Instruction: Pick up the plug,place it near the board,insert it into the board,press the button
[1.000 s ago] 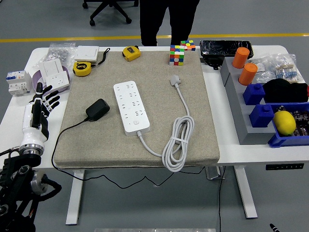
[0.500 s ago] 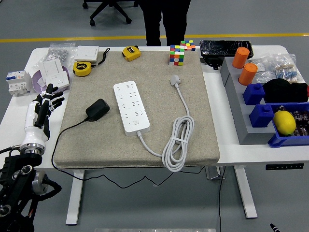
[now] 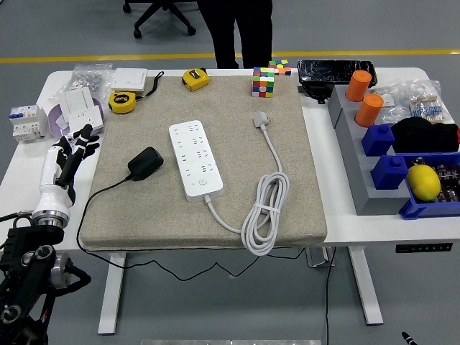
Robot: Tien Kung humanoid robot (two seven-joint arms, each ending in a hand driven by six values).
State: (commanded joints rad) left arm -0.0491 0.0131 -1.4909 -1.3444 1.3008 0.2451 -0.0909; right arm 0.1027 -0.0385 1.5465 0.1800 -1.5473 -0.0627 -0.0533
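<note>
We see standing person in dark trousers [image 3: 236,32] cut at top edge; black office chair [image 3: 162,13] cropped likewise; blue bin's [image 3: 431,205] contents cut right.

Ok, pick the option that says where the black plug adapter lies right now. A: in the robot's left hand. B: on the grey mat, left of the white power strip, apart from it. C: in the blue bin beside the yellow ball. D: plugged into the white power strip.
B: the black plug adapter lies flat on the grey mat, left of the white power strip with a gap between, and the left hand holds nothing.
</note>
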